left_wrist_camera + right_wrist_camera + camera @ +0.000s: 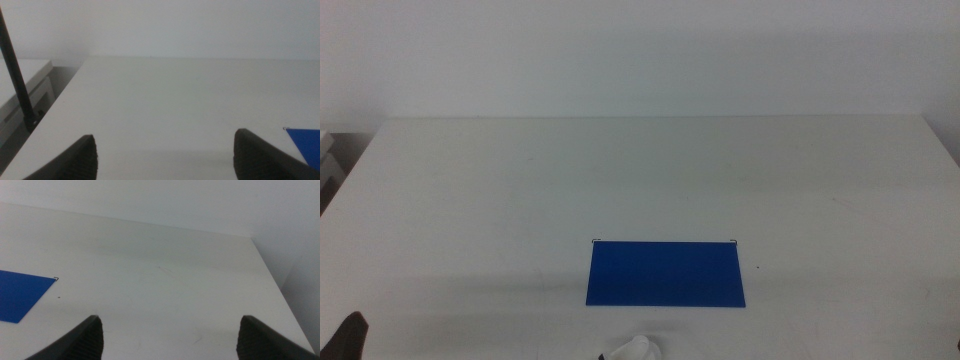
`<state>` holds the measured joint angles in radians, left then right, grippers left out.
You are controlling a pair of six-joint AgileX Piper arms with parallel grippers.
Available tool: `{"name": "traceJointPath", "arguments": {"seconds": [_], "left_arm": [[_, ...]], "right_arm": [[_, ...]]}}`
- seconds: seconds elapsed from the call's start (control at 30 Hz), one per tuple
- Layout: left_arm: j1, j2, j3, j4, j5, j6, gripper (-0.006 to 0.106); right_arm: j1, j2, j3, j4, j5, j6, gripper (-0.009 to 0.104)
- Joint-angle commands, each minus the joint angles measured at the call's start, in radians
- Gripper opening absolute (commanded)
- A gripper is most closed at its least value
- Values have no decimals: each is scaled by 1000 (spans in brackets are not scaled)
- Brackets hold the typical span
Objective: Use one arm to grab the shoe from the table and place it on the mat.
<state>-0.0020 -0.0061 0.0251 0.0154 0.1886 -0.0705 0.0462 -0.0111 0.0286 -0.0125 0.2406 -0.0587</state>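
The shoe (632, 349) is seen only as a white sliver at the bottom edge of the middle view, lying on the desk (650, 170) just beside the near long edge of the mat (665, 272) and, as far as can be judged, not touching it; its straps and heading are cut off, so its orientation cannot be told. Both arms are held back. The left pincer (165, 152) is spread wide with nothing between its jaws, and the right pincer (167, 335) is likewise released and empty; a dark tip, possibly of the left pincer, is glimpsed at the lower left corner of the middle view. The main risk is judged to lie in the approach: since the shoe appears in neither wrist view, a descent could be misaligned, and the chunky sole could be nudged away or tipped rather than gripped. A grip taken on a strap alone might let the shoe swing or slip. The thin mat could also be dragged or creased if it is brushed during placement.
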Motion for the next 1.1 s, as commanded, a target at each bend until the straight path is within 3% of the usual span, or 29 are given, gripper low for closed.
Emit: {"name": "traceJointPath", "arguments": {"seconds": [0.0,0.2,0.47,0.8,1.07], "left_arm": [[-12,43,-59,-3,-74,-9,94],[-109,190,-209,-3,-12,-12,94],[-347,428,-456,0,124,-12,94],[-646,786,-826,41,475,-12,94],[-723,1030,-1024,14,739,-12,94]], "right_arm": [[-1,4,5,-11,-73,-10,78],[-1,4,5,-11,-73,-10,78],[-1,4,5,-11,-73,-10,78],[-1,4,5,-11,-73,-10,78],[-1,4,5,-11,-73,-10,78]]}}
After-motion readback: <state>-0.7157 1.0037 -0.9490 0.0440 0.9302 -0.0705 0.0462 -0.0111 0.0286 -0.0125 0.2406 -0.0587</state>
